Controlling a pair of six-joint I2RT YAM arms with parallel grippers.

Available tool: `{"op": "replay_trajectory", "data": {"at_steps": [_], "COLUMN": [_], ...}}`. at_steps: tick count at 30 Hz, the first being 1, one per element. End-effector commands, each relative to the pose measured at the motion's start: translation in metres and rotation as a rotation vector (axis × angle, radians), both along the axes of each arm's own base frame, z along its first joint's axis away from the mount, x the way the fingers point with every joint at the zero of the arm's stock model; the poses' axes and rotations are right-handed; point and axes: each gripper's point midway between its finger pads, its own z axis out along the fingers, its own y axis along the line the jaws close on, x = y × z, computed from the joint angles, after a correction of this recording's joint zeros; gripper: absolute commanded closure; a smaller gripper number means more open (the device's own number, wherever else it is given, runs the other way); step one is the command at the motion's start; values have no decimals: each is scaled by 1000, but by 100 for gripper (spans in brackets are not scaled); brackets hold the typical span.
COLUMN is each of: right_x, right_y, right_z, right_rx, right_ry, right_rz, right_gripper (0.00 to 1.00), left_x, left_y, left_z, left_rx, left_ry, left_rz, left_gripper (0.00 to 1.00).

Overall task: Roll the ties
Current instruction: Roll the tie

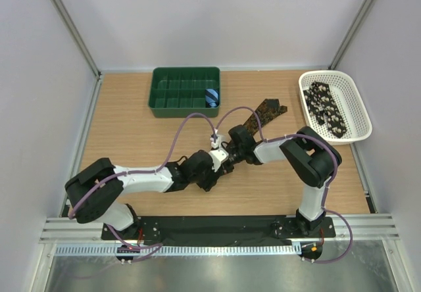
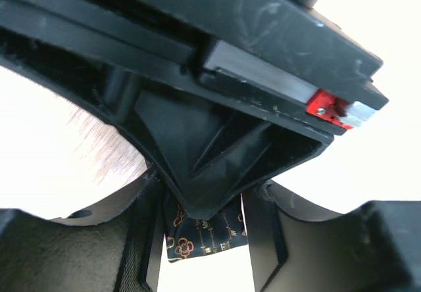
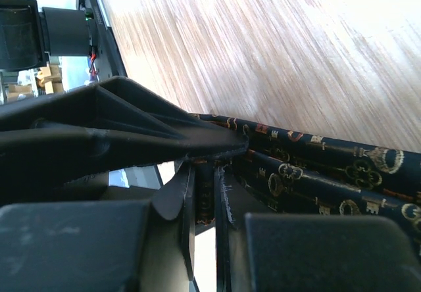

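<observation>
1. Nearest, over the middle of the wooden table (image 1: 131, 134): left gripper (image 2: 205, 266) and right gripper (image 3: 205, 239) nose to nose at one end of the brown key-patterned necktie (image 1: 264, 112).
2. Right gripper: fingers pressed almost together, pinching the edge of the necktie fabric.
3. Left gripper: fingers (image 2: 99, 252) close on either side of the same fabric and of the other gripper's tip. Only flanking, not yet clamping.
4. Just beyond: rest of the brown necktie flat on the wood, running away to the right, pointed end farthest out, not yet rolled.
5. Judged step: handing the held end from right gripper to left. Next move likely calling for a firm hold by the left gripper, then the right gripper letting go, edges kept in line, no sideways drag.
6. Farthest: green compartment tray (image 1: 158, 91) with a blue striped roll (image 1: 211, 97) in a right-end compartment. White basket (image 1: 355, 95) at far right, black spotted necktie (image 1: 327, 108) lying in it unrolled.
</observation>
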Motion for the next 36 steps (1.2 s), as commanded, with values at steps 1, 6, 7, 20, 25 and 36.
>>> {"op": "replay_trajectory", "data": {"at_steps": [1, 6, 7, 20, 25, 36], "right_x": [17, 28, 34, 64, 71, 33], "right_y": [-2, -8, -14, -54, -91, -116], "right_z": [-4, 8, 11, 39, 62, 91], "right_rx": [-19, -16, -49, -130, -174, -348], "right_ry": [-76, -84, -96, -151, -301, -653], "right_rz": [-43, -102, -138, -306, -489, -523], "right_gripper": [86, 63, 61, 57, 57, 61], "left_x": [-1, -1, -2, -2, 0, 23], "left_y": [0, -3, -4, -3, -3, 3], "left_z": [-2, -8, -10, -16, -16, -38], "left_rx": [9, 18, 20, 50, 97, 210], "left_ry": [6, 20, 32, 47, 74, 102], "left_rz": [11, 12, 8, 17, 30, 104], "left_gripper": [60, 66, 66, 71, 70, 69]}}
